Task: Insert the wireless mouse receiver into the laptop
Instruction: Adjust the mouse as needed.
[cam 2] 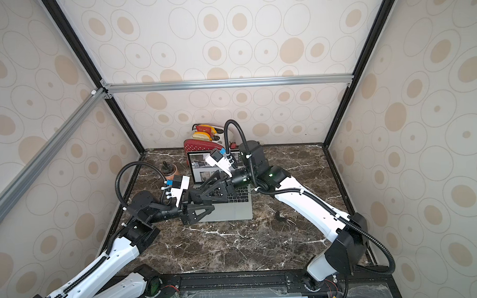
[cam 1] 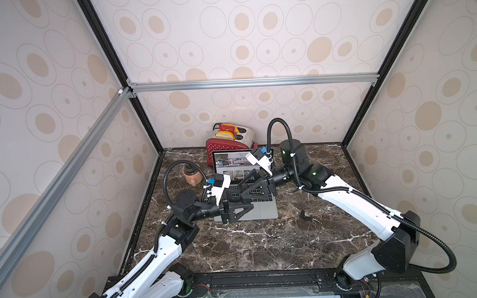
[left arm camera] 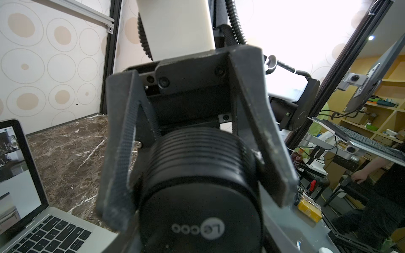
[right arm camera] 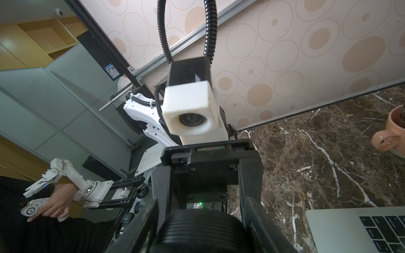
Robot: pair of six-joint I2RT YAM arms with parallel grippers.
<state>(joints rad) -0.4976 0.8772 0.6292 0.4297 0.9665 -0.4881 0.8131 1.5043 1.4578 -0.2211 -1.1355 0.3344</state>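
Note:
The open silver-grey laptop (cam 1: 261,212) (cam 2: 235,213) lies mid-table with its screen lit. Both arms meet above its keyboard. My left gripper (cam 1: 251,206) reaches in from the left and my right gripper (cam 1: 237,194) from the right, overlapping each other. In the left wrist view the right gripper's fingers (left arm camera: 119,164) press either side of a black ribbed cylinder (left arm camera: 197,166) with a round printed end. In the right wrist view the left gripper's fingers (right arm camera: 161,192) stand wide beside the same cylinder (right arm camera: 199,232); whether they touch it is unclear. The wireless mouse receiver is hidden.
A red and white toaster (cam 1: 231,139) stands behind the laptop at the back wall. A peach cup (cam 1: 192,176) (right arm camera: 394,131) sits to its left. A small dark speck (cam 1: 304,215) lies on the marble table (cam 1: 262,249) right of the laptop. Patterned walls close three sides.

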